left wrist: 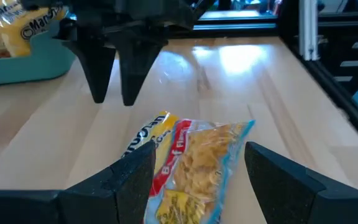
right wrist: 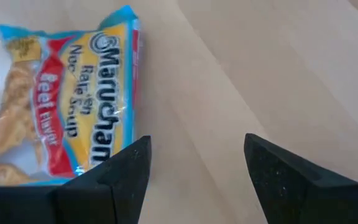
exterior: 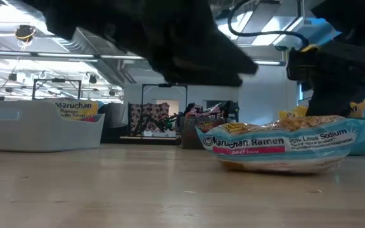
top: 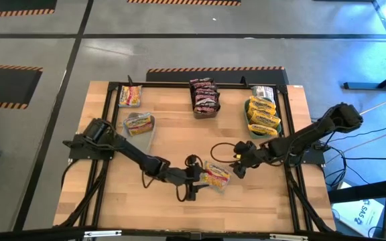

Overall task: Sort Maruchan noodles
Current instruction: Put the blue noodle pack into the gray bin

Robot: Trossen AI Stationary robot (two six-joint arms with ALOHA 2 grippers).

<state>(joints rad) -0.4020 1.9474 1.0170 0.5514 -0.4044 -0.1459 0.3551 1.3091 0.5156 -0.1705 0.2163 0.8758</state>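
loose packet point(top: 216, 175): lies flat on the table point(top: 173, 144), near the middle, between both grippers
left gripper point(left wrist: 191, 177): fingers spread wide either side of the packet's end, gripping nothing
right gripper point(right wrist: 191, 180): open and empty, just right of the packet
other packets: most sorted into bins along the far edge, one outside them on the table at the back left

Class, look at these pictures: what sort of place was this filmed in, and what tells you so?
Probably a robotics lab or workshop. Hazard-striped tape marks the grey concrete floor, a framed wooden table carries two robot arms, and bins of Maruchan ramen packets sit along its far edge, with one loose beef packet between the grippers.
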